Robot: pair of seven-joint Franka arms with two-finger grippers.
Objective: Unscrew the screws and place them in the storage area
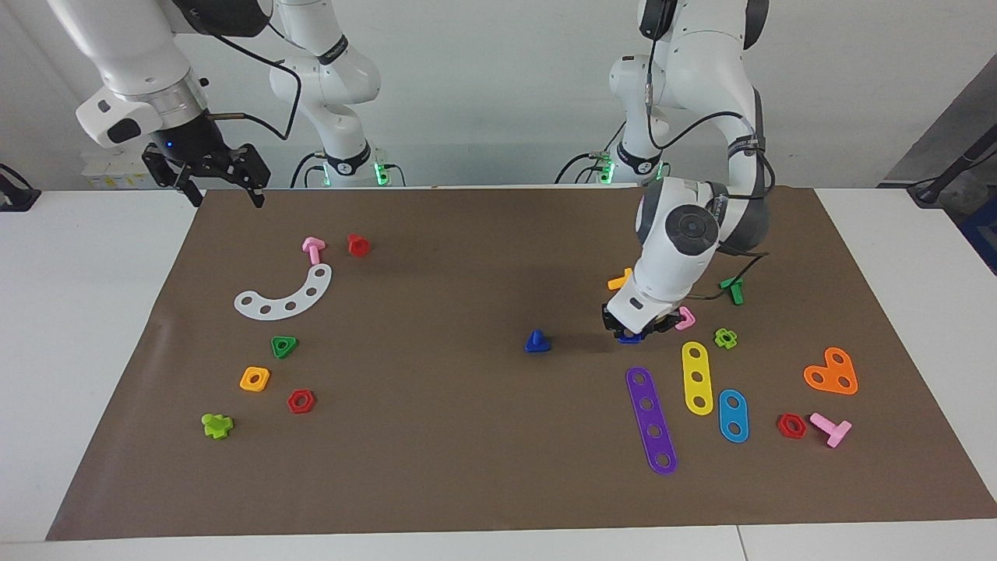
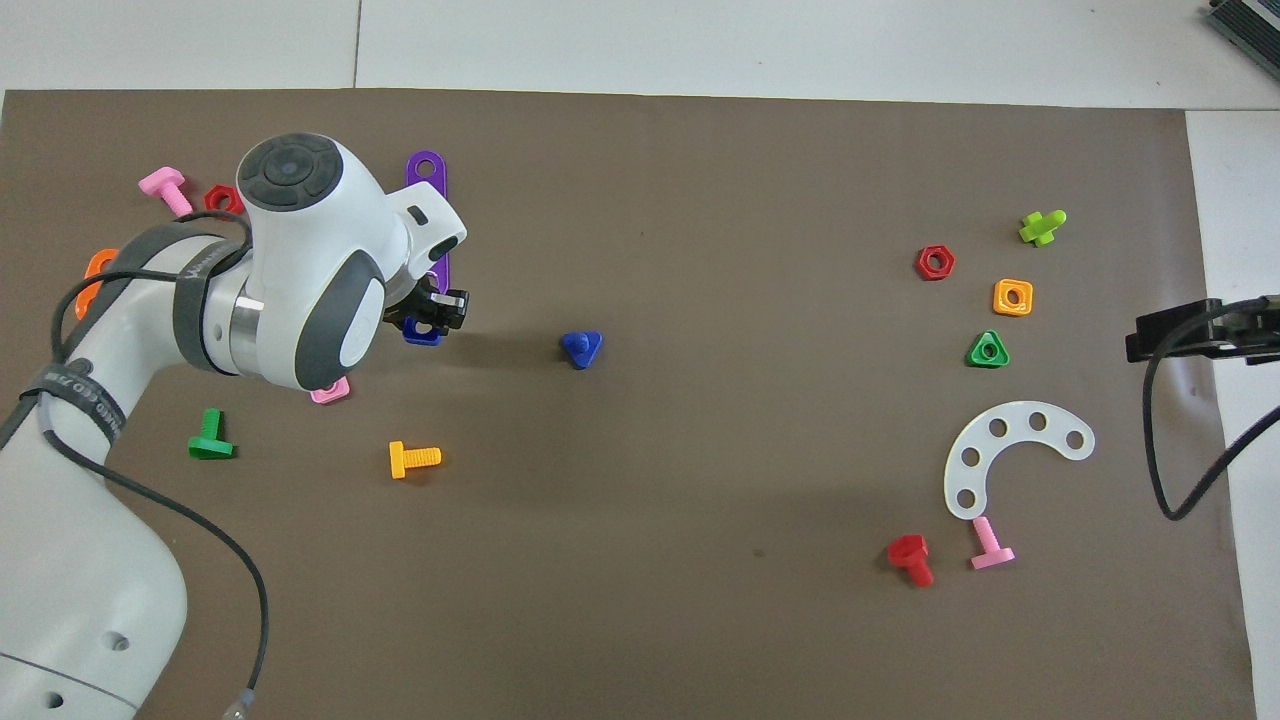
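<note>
The blue screw [image 1: 537, 341] stands head down, shaft up, about the middle of the brown surface [image 1: 467, 483], well apart from every edge. It is free of its nut and not yet in the storage area [image 1: 257, 343] toward the right arm's end.

The left gripper [image 1: 635, 331] is low over the surface at its own arm's end. Its fingers look closed on the blue nut [image 2: 422, 333], just beside the end of the purple strip [image 1: 651, 421].

We judge the step in hand to be putting that nut down. It should be let go low, on bare surface and not on the strip. After that, the screw is best pinched by its upright shaft and lifted straight.

The right gripper [image 1: 206, 175] waits with fingers spread over the middle of the side edge at its own end.

We count:
- one blue screw
- one blue nut
- three straight strips
- one white curved strip [image 1: 284, 294]
- two red six-sided nuts
- two pink screws
</note>
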